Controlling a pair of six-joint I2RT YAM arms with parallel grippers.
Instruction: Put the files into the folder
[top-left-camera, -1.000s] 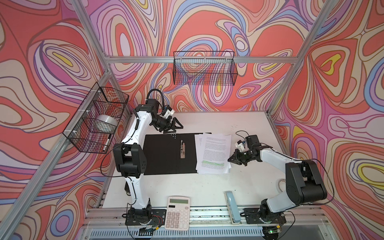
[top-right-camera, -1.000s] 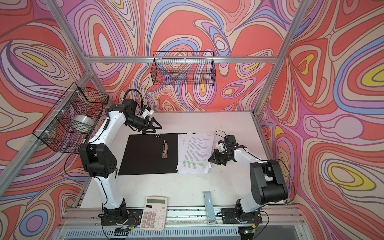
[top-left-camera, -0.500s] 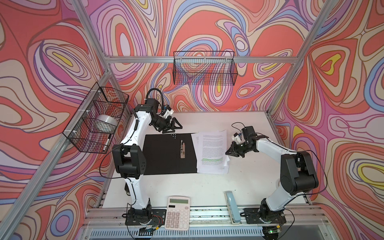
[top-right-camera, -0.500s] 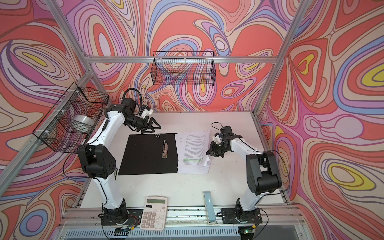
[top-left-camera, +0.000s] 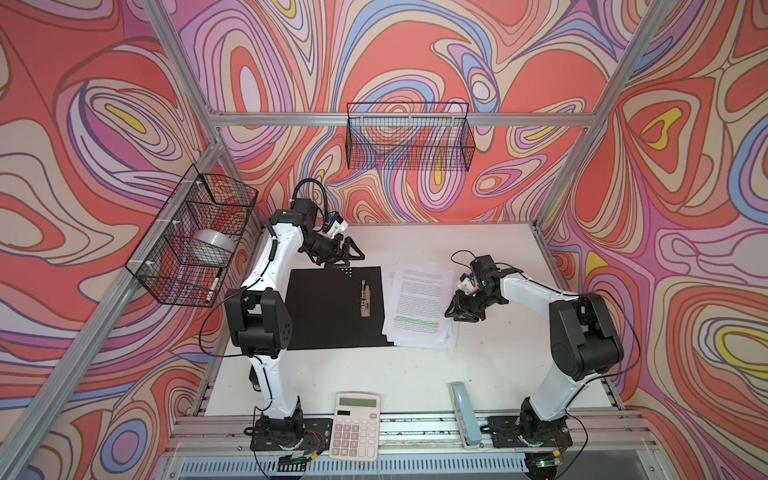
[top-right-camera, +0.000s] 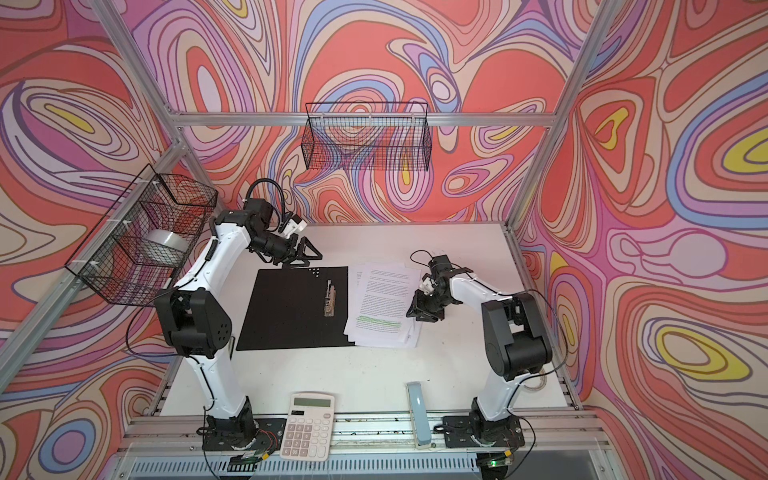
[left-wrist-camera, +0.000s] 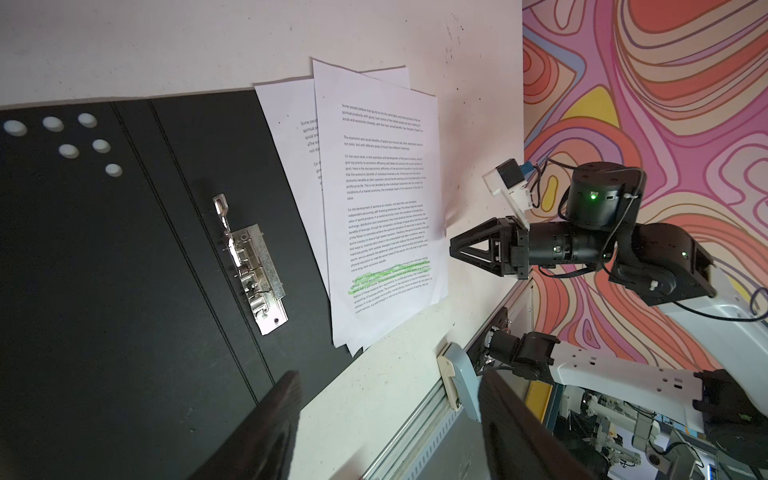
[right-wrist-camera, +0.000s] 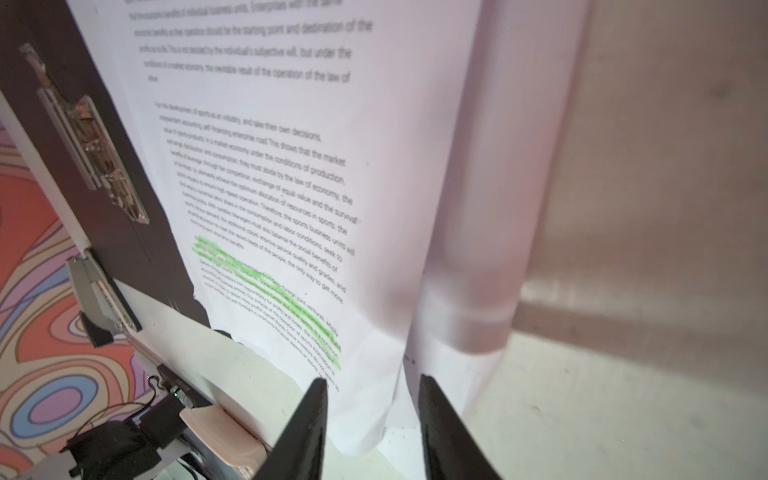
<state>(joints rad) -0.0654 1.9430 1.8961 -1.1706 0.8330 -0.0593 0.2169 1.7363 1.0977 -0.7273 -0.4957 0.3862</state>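
Note:
The folder (top-left-camera: 332, 307) lies open and flat in both top views, black inside up, with its metal clip (top-left-camera: 365, 297) near the spine. The files (top-left-camera: 417, 303), white printed sheets with a green-highlighted line, are fanned over the folder's right edge and onto the table. My right gripper (top-left-camera: 452, 311) is low at the files' right edge. The right wrist view shows it (right-wrist-camera: 372, 386) open, nothing between the fingers, over the sheets' corner (right-wrist-camera: 291, 166). My left gripper (top-left-camera: 353, 255) hovers open over the folder's far edge; in the left wrist view it (left-wrist-camera: 390, 399) is empty.
A white calculator (top-left-camera: 356, 426) and a pale blue stapler-like tool (top-left-camera: 464, 415) sit at the table's front edge. A wire basket (top-left-camera: 409, 137) hangs on the back wall. A second basket (top-left-camera: 166, 266) on the left wall holds a round white thing.
The right gripper nudged the files slightly left and straighter along their right edge, then its jaws parted from shut to open. The left arm has not moved.

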